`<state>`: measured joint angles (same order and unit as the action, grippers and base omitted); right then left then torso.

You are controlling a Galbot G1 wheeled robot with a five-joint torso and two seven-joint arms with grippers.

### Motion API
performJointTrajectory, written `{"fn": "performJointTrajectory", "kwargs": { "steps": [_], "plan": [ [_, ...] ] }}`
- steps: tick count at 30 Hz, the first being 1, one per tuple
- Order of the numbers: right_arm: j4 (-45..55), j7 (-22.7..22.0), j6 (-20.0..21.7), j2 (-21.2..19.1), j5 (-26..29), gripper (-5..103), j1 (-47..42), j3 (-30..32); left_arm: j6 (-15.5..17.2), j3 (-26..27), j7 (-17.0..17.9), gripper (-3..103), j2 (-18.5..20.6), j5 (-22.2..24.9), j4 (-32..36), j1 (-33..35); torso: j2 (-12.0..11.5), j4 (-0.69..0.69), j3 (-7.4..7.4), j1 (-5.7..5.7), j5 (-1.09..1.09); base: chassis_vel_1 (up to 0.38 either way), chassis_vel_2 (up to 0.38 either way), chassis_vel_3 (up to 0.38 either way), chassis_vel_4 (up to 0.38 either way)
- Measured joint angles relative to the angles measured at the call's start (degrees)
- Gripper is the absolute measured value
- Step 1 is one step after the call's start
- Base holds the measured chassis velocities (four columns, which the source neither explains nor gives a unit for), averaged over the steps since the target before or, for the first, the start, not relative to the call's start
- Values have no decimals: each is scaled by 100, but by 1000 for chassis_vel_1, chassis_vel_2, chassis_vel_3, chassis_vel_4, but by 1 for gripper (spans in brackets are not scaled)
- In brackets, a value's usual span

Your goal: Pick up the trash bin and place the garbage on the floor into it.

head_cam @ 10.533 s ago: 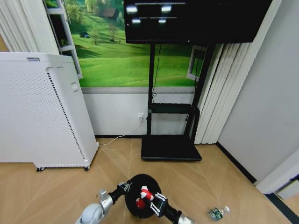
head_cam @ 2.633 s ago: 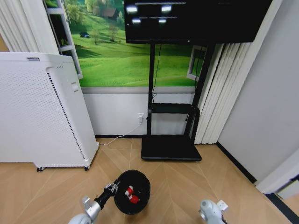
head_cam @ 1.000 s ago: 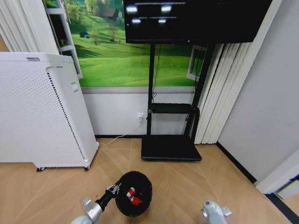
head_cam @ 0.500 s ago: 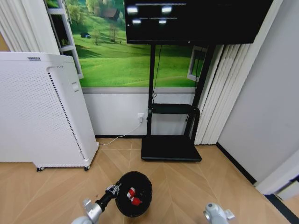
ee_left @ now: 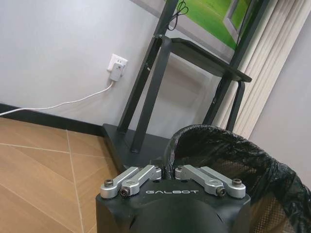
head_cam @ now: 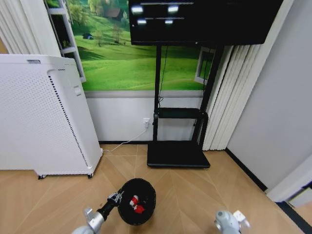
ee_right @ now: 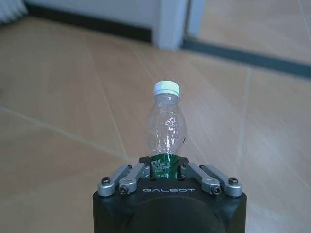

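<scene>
A tall white perforated cabinet point(head_cam: 44, 117) and a black screen stand point(head_cam: 178, 153) are by the wall, apart from the small round black mesh trash bin point(head_cam: 137, 201). The left gripper point(head_cam: 115, 198) is closed on its rim. Two red-and-white pieces point(head_cam: 134, 204) lie inside, probably crumpled wrappers. The right gripper point(ee_right: 169, 171) clamps the clear plastic bottle with a green label point(ee_right: 166, 128).

One trash bin point(head_cam: 138, 208) is counted, low in the centre of the head view. Two red-and-white pieces point(head_cam: 134, 204) are seen inside it. One clear bottle point(ee_right: 166, 132) with a white cap and green label is counted at the centre of the right wrist view. Two grippers are counted: the left gripper point(ee_left: 169, 171) and the right gripper point(ee_right: 165, 168).
</scene>
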<state>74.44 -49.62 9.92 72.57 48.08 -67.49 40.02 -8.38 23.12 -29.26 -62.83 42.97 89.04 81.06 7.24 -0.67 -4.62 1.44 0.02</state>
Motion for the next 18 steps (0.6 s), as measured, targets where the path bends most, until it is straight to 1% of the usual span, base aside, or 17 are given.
{"fn": "performJointTrajectory", "kwargs": {
  "steps": [1,2,3,4,5,6,7,8,9,10,13,14,15,16,17,18],
  "plan": [
    [0,0,0,0,0,22,0,0,0,0,0,7,0,0,0,0,0,0,0,0,0,0,0,0,0],
    [328,330,-143,-63,-488,22,-129,-13,0,10,0,7,22,29,-13,-14,0,1,0,0,-4,0,0,0,0],
    [567,684,-333,-116,-950,22,-258,-22,3,26,2,7,44,53,-26,-35,0,-1,0,0,0,0,0,0,0],
    [710,936,-503,-160,-1269,22,-350,-24,10,34,6,7,59,72,-33,-51,0,-1,0,0,3,0,0,0,0],
    [872,1249,-765,-227,-1644,22,-459,-22,22,45,21,7,78,103,-41,-70,1,-2,1,0,1,0,0,0,0],
    [872,1249,-765,-227,-1644,22,-459,-22,22,45,21,7,78,103,-41,-70,1,-2,1,0,1,0,0,0,0],
    [1008,1532,-1084,-304,-2039,22,-572,-18,35,52,37,7,95,143,-47,-94,1,-1,1,0,-2,0,0,0,0],
    [1133,1857,-1561,-428,-2655,22,-713,6,60,67,51,7,115,194,-67,-133,1,-1,1,0,-2,0,0,0,0],
    [1133,1857,-1561,-428,-2655,22,-713,6,60,67,51,7,115,194,-67,-133,1,-1,1,0,-2,0,0,0,0],
    [1212,2097,-1927,-532,-3125,22,-815,36,70,80,55,7,128,224,-91,-162,1,-1,1,0,1,0,0,0,0],
    [1522,2671,-2812,-862,-4051,22,-1167,205,147,113,121,7,172,382,-145,-256,1,-1,1,0,-4,0,0,0,0],
    [1522,2671,-2812,-862,-4051,22,-1167,205,147,113,121,7,172,382,-145,-256,1,-1,1,0,-4,0,0,0,0],
    [1682,2846,-3138,-971,-4297,22,-1319,250,180,117,155,7,191,456,-155,-302,2,-1,1,0,-2,0,0,0,0],
    [1912,3023,-3578,-1079,-4581,22,-1521,270,225,119,210,7,218,539,-187,-413,2,-1,1,0,-3,0,0,0,0],
    [1912,3023,-3578,-1079,-4581,22,-1521,270,225,119,210,7,218,539,-187,-413,2,-1,1,0,-3,0,0,0,0],
    [2137,3171,-3927,-1151,-4842,22,-1716,255,252,110,247,7,243,580,-227,-529,2,0,1,0,-3,0,0,0,0]
  ]
}}
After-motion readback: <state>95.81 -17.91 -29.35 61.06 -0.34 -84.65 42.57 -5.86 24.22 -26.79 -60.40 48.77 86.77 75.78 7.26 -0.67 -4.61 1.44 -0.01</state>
